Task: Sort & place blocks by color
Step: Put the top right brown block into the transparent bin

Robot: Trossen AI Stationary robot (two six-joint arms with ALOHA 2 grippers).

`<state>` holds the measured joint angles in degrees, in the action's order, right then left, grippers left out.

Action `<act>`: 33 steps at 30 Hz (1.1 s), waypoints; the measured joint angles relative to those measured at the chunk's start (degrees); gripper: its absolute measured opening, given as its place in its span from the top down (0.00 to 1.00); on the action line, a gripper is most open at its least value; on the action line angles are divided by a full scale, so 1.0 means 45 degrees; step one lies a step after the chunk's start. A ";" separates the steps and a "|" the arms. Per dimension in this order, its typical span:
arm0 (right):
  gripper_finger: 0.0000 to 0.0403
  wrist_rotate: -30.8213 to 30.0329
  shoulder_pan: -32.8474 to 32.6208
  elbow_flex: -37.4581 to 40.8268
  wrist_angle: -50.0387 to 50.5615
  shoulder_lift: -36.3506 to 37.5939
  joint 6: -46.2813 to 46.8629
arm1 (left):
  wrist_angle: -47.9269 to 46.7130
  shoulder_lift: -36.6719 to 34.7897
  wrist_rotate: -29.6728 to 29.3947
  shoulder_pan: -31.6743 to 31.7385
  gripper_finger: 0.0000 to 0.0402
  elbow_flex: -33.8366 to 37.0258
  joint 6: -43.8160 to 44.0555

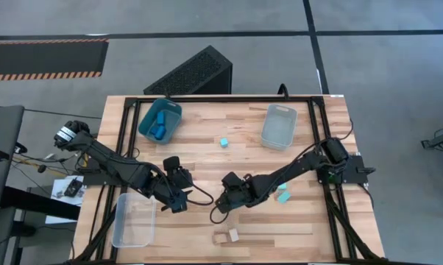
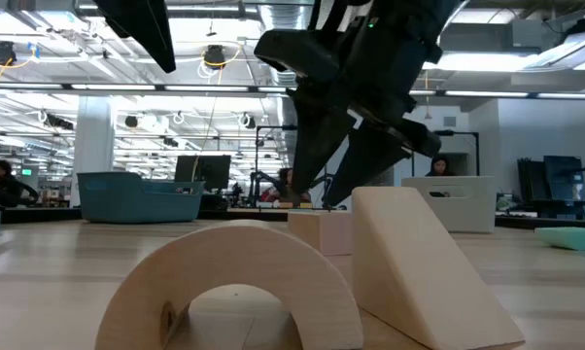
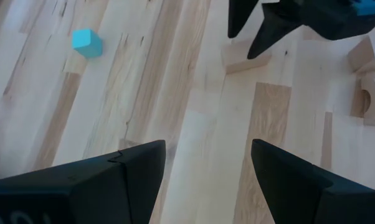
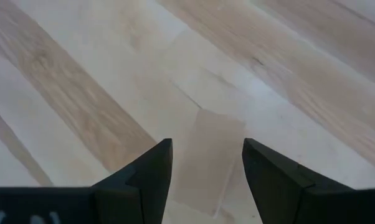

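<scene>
My right gripper (image 4: 206,163) is open and points down over a flat tan block (image 4: 207,158) that lies on the table. Its fingers stand on either side of the block, and I see no touch. The low view shows this gripper (image 2: 324,199) just above that block (image 2: 322,231). My left gripper (image 3: 207,163) is open over bare table left of it (image 1: 179,193). A cyan block (image 1: 224,142) lies mid-table, and light cyan blocks (image 1: 282,195) lie beside the right arm. Darker blue blocks (image 1: 160,126) sit in the teal bin (image 1: 149,115).
A tan arch (image 2: 234,287) and a tan wedge (image 2: 419,262) stand near the table's near edge (image 1: 227,236). One clear bin (image 1: 279,126) sits at far right, another clear bin (image 1: 133,219) at near left. Bare wood lies between the bins.
</scene>
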<state>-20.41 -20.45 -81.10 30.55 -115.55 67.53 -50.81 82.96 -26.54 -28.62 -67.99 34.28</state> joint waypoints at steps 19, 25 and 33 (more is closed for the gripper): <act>0.53 0.1807 0.0083 -0.0003 0.0511 -0.0794 -0.0500 | -0.0202 0.0005 -0.0387 0.0015 0.43 0.0000 0.0345; 0.68 0.1664 -0.0199 0.0025 0.1153 -0.0313 -0.1409 | -0.0165 0.0005 -0.0495 0.0076 0.43 0.0000 0.0475; 0.62 -0.0503 -0.1137 0.0005 0.2101 0.1190 -0.1698 | 0.0803 0.0001 0.0435 0.0645 0.43 0.0000 0.0637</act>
<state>-22.68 -25.56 -81.08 40.01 -110.19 59.88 -47.19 82.96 -24.59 -25.72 -67.99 37.15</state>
